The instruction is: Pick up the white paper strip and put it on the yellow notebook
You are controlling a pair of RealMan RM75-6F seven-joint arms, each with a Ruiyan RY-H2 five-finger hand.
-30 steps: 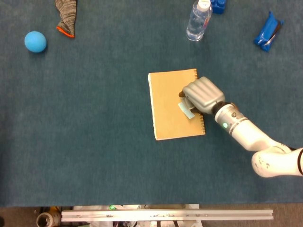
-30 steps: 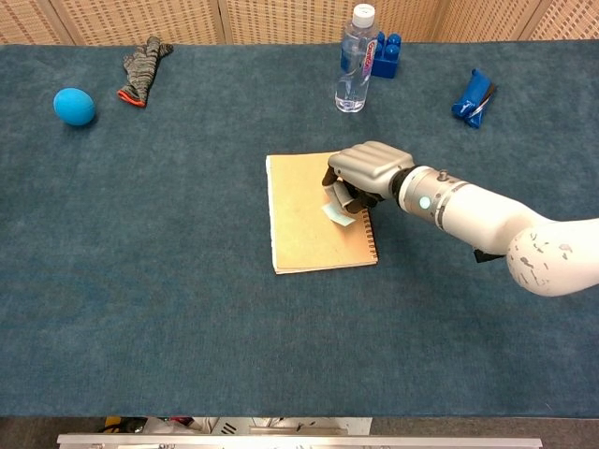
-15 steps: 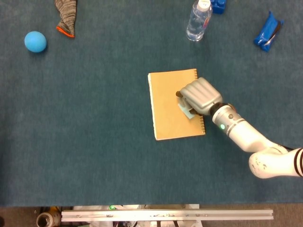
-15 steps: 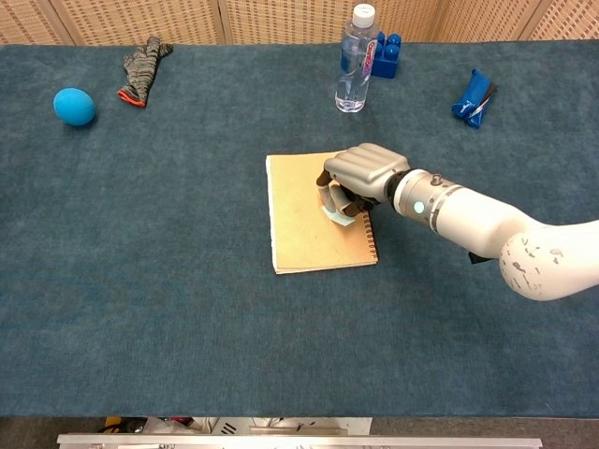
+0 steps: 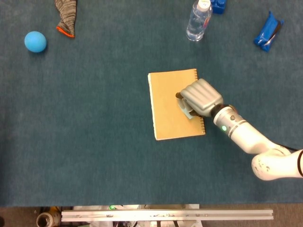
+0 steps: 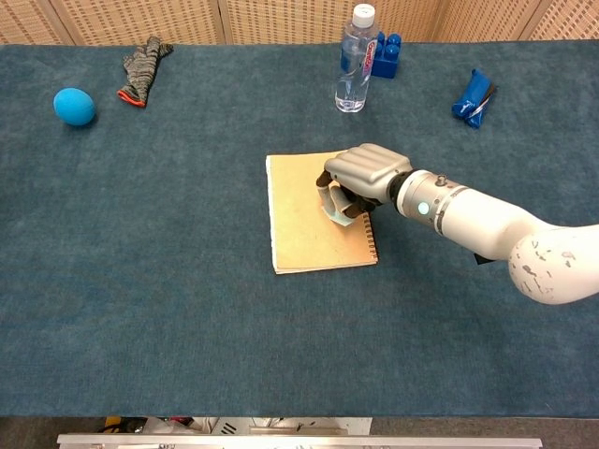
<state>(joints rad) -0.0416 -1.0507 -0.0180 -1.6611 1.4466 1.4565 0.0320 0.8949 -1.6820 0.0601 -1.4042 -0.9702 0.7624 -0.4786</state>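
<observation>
The yellow notebook (image 5: 173, 105) (image 6: 314, 218) lies flat near the middle of the blue table, its spiral along the right edge. My right hand (image 5: 201, 97) (image 6: 365, 173) hovers over the notebook's right part, fingers curled down. It pinches the white paper strip (image 5: 186, 109) (image 6: 336, 211), whose lower end touches or nearly touches the cover. Most of the strip is hidden under the fingers. My left hand shows in neither view.
A clear water bottle (image 5: 198, 20) (image 6: 355, 61) stands behind the notebook, with a blue block (image 6: 386, 52) beside it. A blue packet (image 5: 268, 32) (image 6: 471, 96) lies far right. A blue ball (image 5: 35, 41) (image 6: 74, 106) and a grey glove (image 5: 66, 16) (image 6: 143, 58) lie far left.
My right hand has shifted slightly left over the notebook. Nothing else has moved.
</observation>
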